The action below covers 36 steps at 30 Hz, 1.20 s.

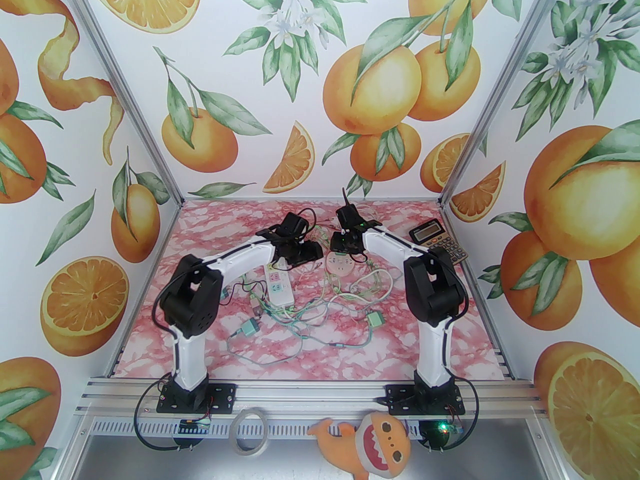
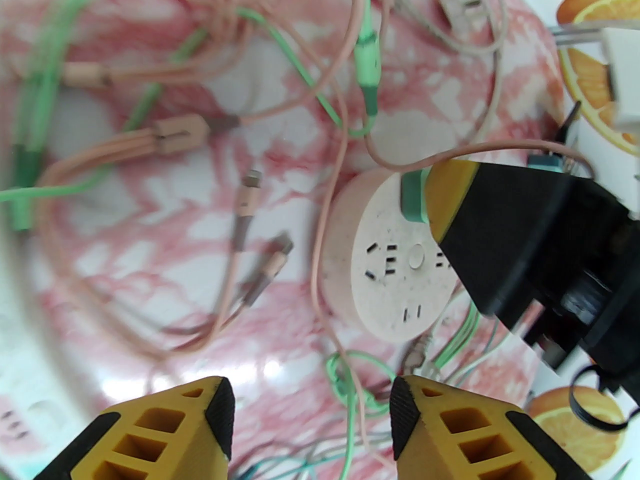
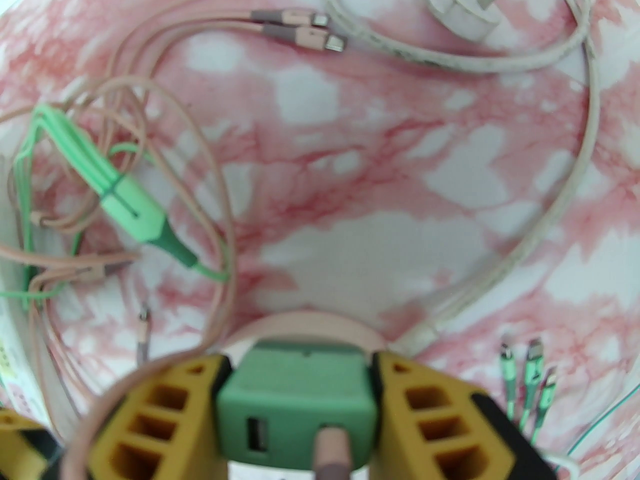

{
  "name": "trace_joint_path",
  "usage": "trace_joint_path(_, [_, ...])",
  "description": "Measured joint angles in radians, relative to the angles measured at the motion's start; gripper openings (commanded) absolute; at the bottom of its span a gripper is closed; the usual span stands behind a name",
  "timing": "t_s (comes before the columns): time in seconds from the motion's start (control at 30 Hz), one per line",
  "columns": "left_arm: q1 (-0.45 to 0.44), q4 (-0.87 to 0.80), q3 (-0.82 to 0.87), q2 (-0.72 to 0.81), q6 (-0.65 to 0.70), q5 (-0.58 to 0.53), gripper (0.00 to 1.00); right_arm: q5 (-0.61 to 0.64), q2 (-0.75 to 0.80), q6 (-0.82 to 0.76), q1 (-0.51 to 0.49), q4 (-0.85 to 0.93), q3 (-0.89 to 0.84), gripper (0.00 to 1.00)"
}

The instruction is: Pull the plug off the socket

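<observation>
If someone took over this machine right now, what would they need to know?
Right gripper: shut on the green plug, which still looks seated in the round pink socket on the table.
Left gripper: open and empty, hovering beside the socket.
Done: the plug is grasped.
Left: pull the plug out. The left gripper could probably hold the socket down first so it does not lift with the plug.

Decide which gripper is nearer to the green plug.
Right. The right gripper is shut on the plug, its fingers on either side. The left gripper hangs open beside the socket, clear of the plug.
</observation>
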State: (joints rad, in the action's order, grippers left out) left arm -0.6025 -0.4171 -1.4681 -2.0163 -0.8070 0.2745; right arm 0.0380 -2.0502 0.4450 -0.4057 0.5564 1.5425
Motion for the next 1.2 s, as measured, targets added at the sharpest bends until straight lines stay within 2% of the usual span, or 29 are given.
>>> trace_joint_path(0.2, [-0.031,0.087,-0.010,-0.097,-0.036,0.069,0.49,0.012,0.020,0.007,0.002,0.000,-0.027,0.34])
trace_joint_path(0.63, [-0.046,0.130,-0.132,-0.223,-0.048,0.110,0.49,0.005,0.048,0.052,0.034,-0.026,-0.073,0.34])
trace_joint_path(1.2, [-0.062,0.006,-0.264,-0.292,-0.008,0.072,0.45,0.033,0.048,0.056,0.043,-0.024,-0.073,0.34])
